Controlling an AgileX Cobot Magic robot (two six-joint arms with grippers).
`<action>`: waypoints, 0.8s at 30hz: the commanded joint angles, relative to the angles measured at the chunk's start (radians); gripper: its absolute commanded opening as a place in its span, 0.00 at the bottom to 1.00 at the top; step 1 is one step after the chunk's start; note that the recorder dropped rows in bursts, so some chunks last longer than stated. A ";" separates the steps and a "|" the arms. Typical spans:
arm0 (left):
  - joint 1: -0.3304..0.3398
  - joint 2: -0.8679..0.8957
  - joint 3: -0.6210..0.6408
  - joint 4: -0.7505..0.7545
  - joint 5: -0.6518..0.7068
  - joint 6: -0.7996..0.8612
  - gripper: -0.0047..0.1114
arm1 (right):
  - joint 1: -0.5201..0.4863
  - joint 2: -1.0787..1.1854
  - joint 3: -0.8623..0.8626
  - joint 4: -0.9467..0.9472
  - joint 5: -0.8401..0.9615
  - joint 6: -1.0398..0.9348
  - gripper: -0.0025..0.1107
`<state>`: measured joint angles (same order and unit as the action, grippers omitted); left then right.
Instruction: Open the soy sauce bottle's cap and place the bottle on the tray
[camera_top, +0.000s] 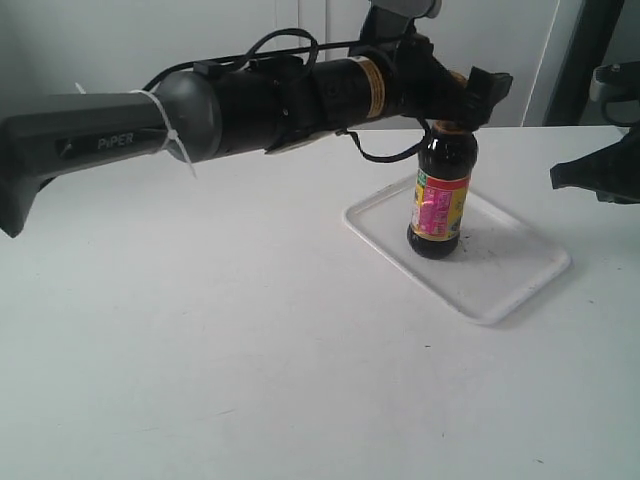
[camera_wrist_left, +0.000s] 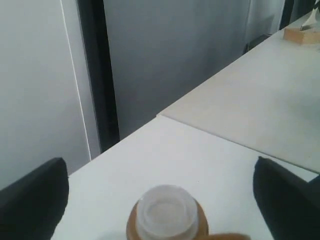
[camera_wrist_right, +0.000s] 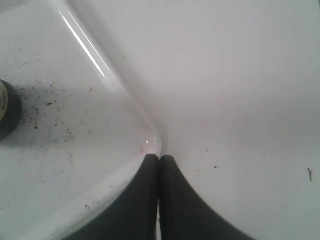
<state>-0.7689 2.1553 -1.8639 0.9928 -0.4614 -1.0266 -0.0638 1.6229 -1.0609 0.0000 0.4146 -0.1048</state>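
The soy sauce bottle (camera_top: 440, 205) stands upright on the white tray (camera_top: 520, 270), near its back left part. My left gripper (camera_top: 462, 100) is open at the bottle's top, one finger on each side, apart from it. In the left wrist view the fingers (camera_wrist_left: 35, 200) stand wide of the gold-brown cap (camera_wrist_left: 201, 226), and the white spout (camera_wrist_left: 166, 210) shows uncovered. My right gripper (camera_wrist_right: 159, 156) is shut on nothing, hovering over a tray corner (camera_wrist_right: 150, 142). The bottle's base (camera_wrist_right: 7, 115) shows at that view's edge. In the exterior view the right gripper (camera_top: 575, 178) sits at the far right.
The long left arm (camera_top: 250, 100) spans the white table (camera_top: 200, 350) from the left edge to the bottle. Dark specks dot the tray floor (camera_wrist_right: 55, 130). A second table with a small brown box (camera_wrist_left: 301, 35) lies behind, beside a dark post (camera_wrist_left: 97, 75).
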 joint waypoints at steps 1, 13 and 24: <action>-0.001 -0.045 0.001 0.025 0.013 -0.010 0.94 | -0.007 -0.001 0.003 0.000 -0.012 0.003 0.02; -0.001 -0.119 0.001 0.200 0.053 -0.157 0.94 | -0.007 -0.001 0.003 0.005 -0.016 0.003 0.02; -0.001 -0.213 0.001 0.726 -0.081 -0.612 0.30 | -0.007 -0.001 0.003 0.007 -0.022 0.003 0.02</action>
<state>-0.7671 1.9784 -1.8639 1.5902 -0.4524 -1.5585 -0.0638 1.6229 -1.0609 0.0000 0.4086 -0.1048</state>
